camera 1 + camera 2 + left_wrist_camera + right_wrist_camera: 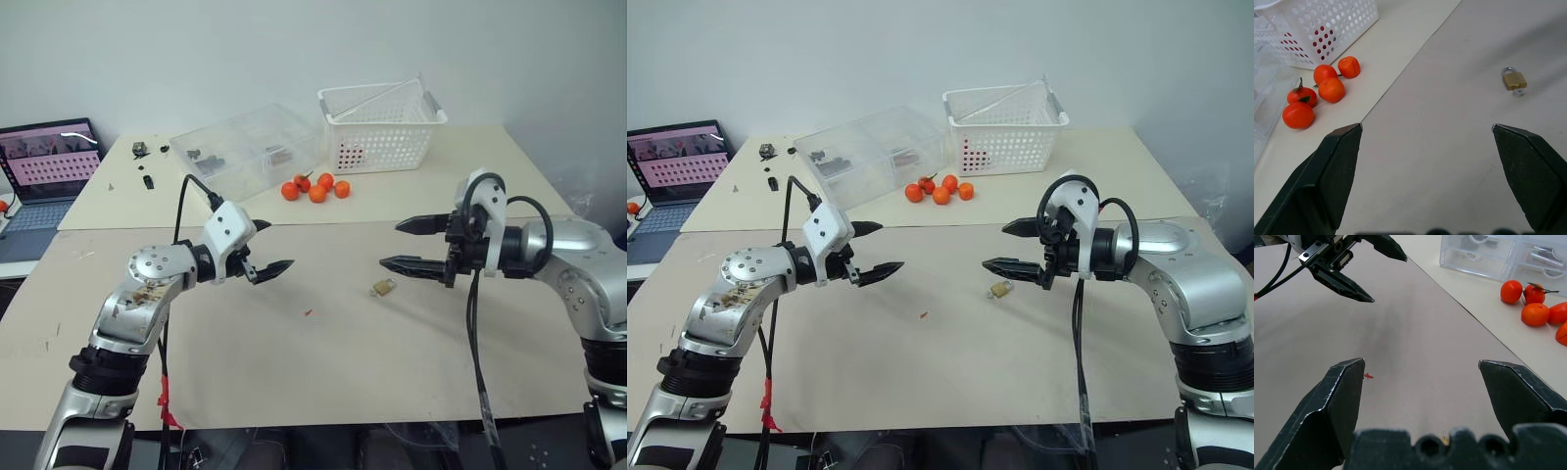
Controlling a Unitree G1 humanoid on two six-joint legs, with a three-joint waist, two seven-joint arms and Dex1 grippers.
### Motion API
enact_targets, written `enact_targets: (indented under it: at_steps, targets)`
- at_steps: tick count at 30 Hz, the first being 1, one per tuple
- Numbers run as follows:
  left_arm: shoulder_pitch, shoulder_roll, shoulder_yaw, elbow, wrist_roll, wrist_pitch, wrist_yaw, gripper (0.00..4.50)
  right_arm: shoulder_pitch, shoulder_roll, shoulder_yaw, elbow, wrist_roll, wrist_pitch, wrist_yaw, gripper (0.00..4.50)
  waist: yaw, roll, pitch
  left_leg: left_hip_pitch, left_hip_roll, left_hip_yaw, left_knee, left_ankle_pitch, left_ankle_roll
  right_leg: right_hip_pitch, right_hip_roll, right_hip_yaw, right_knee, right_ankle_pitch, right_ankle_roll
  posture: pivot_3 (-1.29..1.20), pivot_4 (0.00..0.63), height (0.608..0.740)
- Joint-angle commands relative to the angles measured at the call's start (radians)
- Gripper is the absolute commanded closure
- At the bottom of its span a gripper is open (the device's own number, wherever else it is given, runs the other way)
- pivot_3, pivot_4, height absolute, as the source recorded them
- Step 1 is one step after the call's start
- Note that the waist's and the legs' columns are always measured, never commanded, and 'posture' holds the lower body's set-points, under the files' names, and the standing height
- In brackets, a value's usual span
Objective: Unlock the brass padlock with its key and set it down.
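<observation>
Brass padlock (383, 287), a tiny golden block with a thin silvery shackle loop and a small silvery piece at its foot that may be the key, lies flat on the beige table (323, 372) just beside and below the right gripper (404, 245), well apart from the left gripper (266, 247). Both grippers hover with fingers spread wide, holding nothing. It looks stiff, light and smooth enough to slip, so pinching the flat faces of the body seems safer than the shackle.
</observation>
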Motion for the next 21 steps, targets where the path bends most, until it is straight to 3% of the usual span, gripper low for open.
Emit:
enact_targets:
  at_steps: [1,8,14,21]
  targets:
    - [-0.013,0.014,0.021,-0.016,-0.031,0.025,-0.02,0.0,0.005,-0.028,0.009,-0.035,-0.011,-0.032,0.027,0.1,0.0,0.0,0.0,0.0,0.0,0.0,0.0,0.0,0.0,0.0,0.0,0.0,0.0,0.0,0.0,0.0,0.15,0.74]
    - [-0.001,0.037,0.035,-0.102,-0.126,0.137,-0.067,0.0,-0.007,0.003,0.2,0.158,-0.229,-0.338,0.131,0.1,-0.005,0.0,0.0,0.0,0.001,0.002,0.0,-0.001,0.0,0.0,0.001,0.001,0.0,0.0,0.0,0.0,0.15,0.74]
    - [0.024,0.034,0.047,-0.173,-0.138,0.176,-0.022,0.0,-0.109,0.129,0.222,0.477,-0.365,-0.676,0.12,0.1,-0.007,0.0,0.001,0.001,0.002,0.002,0.0,0.0,0.0,-0.001,0.004,0.002,0.0,0.001,-0.001,0.0,0.15,0.74]
    - [0.056,0.051,0.068,-0.205,-0.141,0.198,0.011,0.0,-0.217,0.158,0.285,0.75,-0.407,-0.791,0.355,0.1,-0.002,0.0,0.001,0.0,0.004,0.003,0.0,-0.001,-0.004,-0.002,0.004,0.003,0.0,0.002,-0.002,0.0,0.15,0.74]
